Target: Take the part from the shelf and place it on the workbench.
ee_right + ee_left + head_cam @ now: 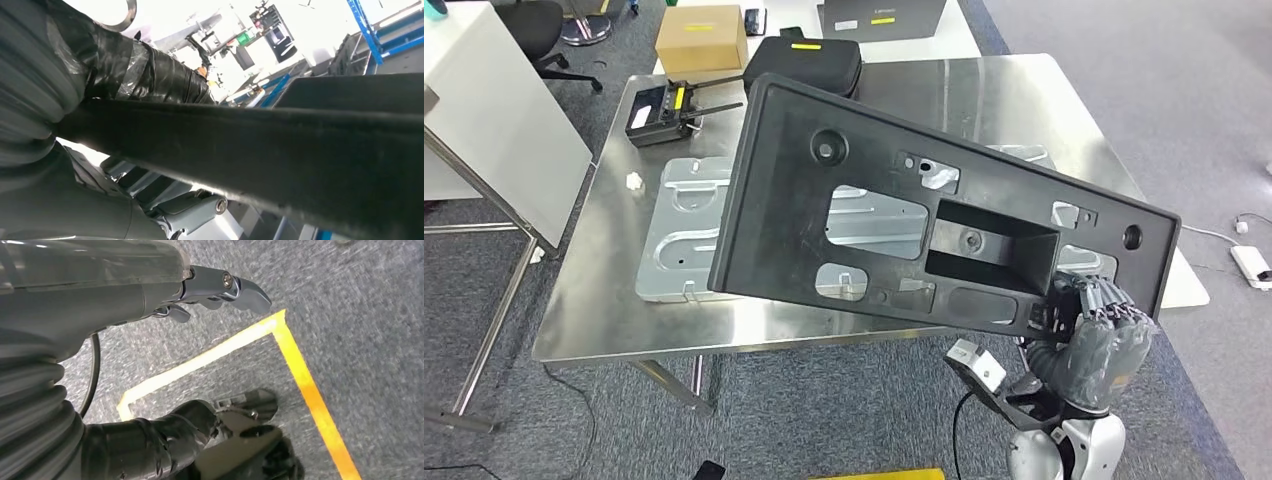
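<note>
Counter (1024,100): bare steel, ahead of the right robot hand (1096,318).
Part (924,215): clamped in that robot hand, tilted above the counter.
Left robot hand (220,290): fingers apart, holding nothing.
Floor (1144,60): grey carpet, yellow tape (300,375).

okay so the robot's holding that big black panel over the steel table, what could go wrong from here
The right hand grips the black panel only at one corner, so the long, tilted part could slip or swing. A grey metal plate already lies on the workbench beneath it; the panel's low edge may strike that plate on the way down.

Black part (844,190); silver workbench (1024,100); grey carpet (1164,80).
</note>
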`<state>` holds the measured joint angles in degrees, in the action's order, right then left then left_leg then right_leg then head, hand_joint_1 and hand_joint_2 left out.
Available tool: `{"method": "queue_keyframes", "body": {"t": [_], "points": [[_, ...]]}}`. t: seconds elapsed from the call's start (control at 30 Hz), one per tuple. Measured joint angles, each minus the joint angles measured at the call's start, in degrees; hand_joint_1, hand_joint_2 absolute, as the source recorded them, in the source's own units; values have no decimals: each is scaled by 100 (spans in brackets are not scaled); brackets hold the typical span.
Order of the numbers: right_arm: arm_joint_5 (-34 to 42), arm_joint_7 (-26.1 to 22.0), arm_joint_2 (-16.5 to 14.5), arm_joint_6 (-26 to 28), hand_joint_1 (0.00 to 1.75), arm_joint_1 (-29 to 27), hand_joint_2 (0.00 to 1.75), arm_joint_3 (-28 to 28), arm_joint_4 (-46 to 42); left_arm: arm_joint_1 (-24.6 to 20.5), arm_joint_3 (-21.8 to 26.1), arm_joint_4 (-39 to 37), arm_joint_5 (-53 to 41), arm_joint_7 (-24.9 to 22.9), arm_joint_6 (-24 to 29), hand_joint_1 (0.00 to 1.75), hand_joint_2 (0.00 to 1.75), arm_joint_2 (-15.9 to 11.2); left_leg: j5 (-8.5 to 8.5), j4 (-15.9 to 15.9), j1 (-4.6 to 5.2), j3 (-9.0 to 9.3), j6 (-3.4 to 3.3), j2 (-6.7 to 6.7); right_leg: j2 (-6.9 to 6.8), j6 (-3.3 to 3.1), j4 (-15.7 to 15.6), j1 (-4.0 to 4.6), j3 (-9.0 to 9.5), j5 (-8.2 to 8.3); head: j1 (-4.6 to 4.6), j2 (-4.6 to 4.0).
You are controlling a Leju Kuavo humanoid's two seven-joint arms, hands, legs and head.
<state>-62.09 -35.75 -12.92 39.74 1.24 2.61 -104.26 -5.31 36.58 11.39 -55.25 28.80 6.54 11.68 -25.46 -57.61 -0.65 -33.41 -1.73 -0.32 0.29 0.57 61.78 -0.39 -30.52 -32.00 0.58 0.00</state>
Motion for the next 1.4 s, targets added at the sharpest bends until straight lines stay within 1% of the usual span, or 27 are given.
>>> {"method": "queue_keyframes", "body": {"t": [0.1,0.13,0.17,0.2,0.27,0.3,0.37,0.47,0.5,0.53,0.6,0.63,0.67,0.7,0.77,0.8,0.83,0.9,1.0,1.07,1.13,1.17,1.2,1.23,1.3,1.33,1.4], "points": [[16,48,33,0,171,2,175,22,14,1,-2,0,-2,0,-9,0,175,10,-79,16,0,99,-69,6,-13,33,1090,-8,-625,-406,9,0],[20,59,46,0,171,-4,175,29,24,5,-1,0,-3,0,-9,0,175,13,-113,14,1,134,-71,4,-13,40,1331,-17,-823,-431,9,0],[21,65,59,0,171,-8,175,33,35,10,-1,0,-3,-1,-8,0,175,13,-150,12,0,178,-67,1,-15,45,1373,-29,-927,-328,9,0],[21,69,68,0,171,-10,175,36,44,15,0,0,-3,-2,-8,0,175,13,-194,7,-1,233,-57,-4,-17,46,1188,-42,-920,-103,9,0],[19,77,79,0,171,-5,175,45,52,21,1,-1,-3,-2,-7,0,175,15,-297,-7,-1,343,-13,-11,-27,33,474,-59,-697,427,10,0],[14,84,83,-1,171,1,175,52,56,17,1,-1,-3,-3,-4,0,175,16,-346,-28,10,378,21,-14,-30,17,152,-54,-576,577,10,0],[1,101,96,-1,171,11,175,67,67,5,1,-1,-3,-13,5,0,175,16,-397,-44,30,387,87,-12,-21,-35,-93,-35,-486,601,5,0],[-10,135,109,-2,171,20,175,79,73,-11,1,1,-2,-21,-8,0,175,15,-464,-82,26,376,166,0,3,-127,-158,-44,-458,563,-1,0],[-12,146,111,-2,171,30,175,85,73,-14,1,1,-1,-14,-25,0,175,15,-543,-223,20,317,196,2,-1,-157,-182,-55,-429,553,-2,0],[-15,153,113,-2,171,42,175,94,74,-17,1,2,0,-5,-38,0,175,15,-662,-478,13,190,222,3,-8,-186,-200,-63,-399,541,-2,0],[-28,163,117,-2,171,62,175,117,83,-16,1,2,-3,4,-12,0,175,15,-934,-1258,5,-252,259,4,-19,-229,-208,-52,-359,508,-3,0],[-37,168,119,-3,171,66,175,126,92,-13,1,2,-7,2,20,0,175,15,-1000,-1585,2,-470,265,4,-19,-242,-208,-44,-341,490,-3,0],[-49,176,122,-2,171,67,175,133,103,-7,1,2,-10,-5,57,0,175,15,-955,-1738,2,-614,261,4,-13,-250,-207,-37,-315,470,-3,0],[-61,186,126,-2,171,68,175,140,114,-4,1,2,-13,-14,88,0,175,15,-789,-1655,4,-643,245,4,-5,-250,-207,-29,-280,447,-3,0],[-79,210,131,-1,171,76,175,161,126,-6,1,2,-16,-38,150,0,175,15,-264,-957,20,-435,172,3,10,-240,-210,-16,-196,394,-2,0],[-86,222,132,-2,171,86,175,172,131,-10,1,2,-17,-56,186,0,175,14,-76,-599,37,-297,127,2,13,-222,-207,-1,-167,368,-2,0],[-91,233,134,-2,171,99,175,181,137,-20,1,2,-17,-75,226,0,175,14,15,-333,54,-191,89,3,17,-199,-204,5,-159,350,-3,0],[-107,258,143,-2,171,119,175,195,147,-39,1,2,-17,-110,296,0,175,15,-3,-170,80,-122,53,0,20,-139,-212,10,-168,338,-3,0],[-144,277,160,-1,171,145,175,222,152,-46,3,2,-15,-131,344,0,175,23,15,-54,38,-69,3,-5,3,-42,-179,12,-168,271,-1,0],[-173,312,181,-1,171,184,175,246,167,-56,3,2,-18,-135,337,0,175,35,29,0,18,-31,-33,3,-5,10,265,2,-370,19,0,0],[-214,385,216,-1,171,214,175,280,202,-63,3,2,-19,-130,298,0,175,44,15,-9,24,-30,-57,9,-6,43,991,-9,-751,-263,0,0],[-245,430,239,-1,171,220,175,302,225,-64,3,2,-18,-125,269,0,175,47,4,-20,27,-28,-61,9,-7,53,1212,-15,-888,-286,0,0],[-276,481,261,-1,171,231,175,324,250,-64,3,2,-17,-118,237,0,175,48,-11,-35,28,-24,-62,5,-8,56,1228,-21,-931,-196,0,0],[-311,534,283,-1,166,255,175,349,275,-64,3,2,-18,-110,205,0,175,48,-31,-55,28,-17,-57,0,-9,51,1015,-28,-863,-4,0,0],[-374,635,324,-1,158,344,175,415,328,-66,3,2,-27,-98,153,0,175,54,-78,-101,37,-4,-29,-6,-16,21,300,-29,-570,372,0,0],[-402,688,343,-1,154,398,175,458,357,-71,3,2,-38,-92,128,0,175,56,-95,-121,46,-8,-7,-7,-16,-3,34,-19,-451,464,-1,0],[-465,806,380,-2,155,486,175,547,425,-83,2,2,-65,-81,89,0,175,59,-100,-132,62,-23,43,-5,-9,-52,-134,5,-376,463,-3,0]]}}
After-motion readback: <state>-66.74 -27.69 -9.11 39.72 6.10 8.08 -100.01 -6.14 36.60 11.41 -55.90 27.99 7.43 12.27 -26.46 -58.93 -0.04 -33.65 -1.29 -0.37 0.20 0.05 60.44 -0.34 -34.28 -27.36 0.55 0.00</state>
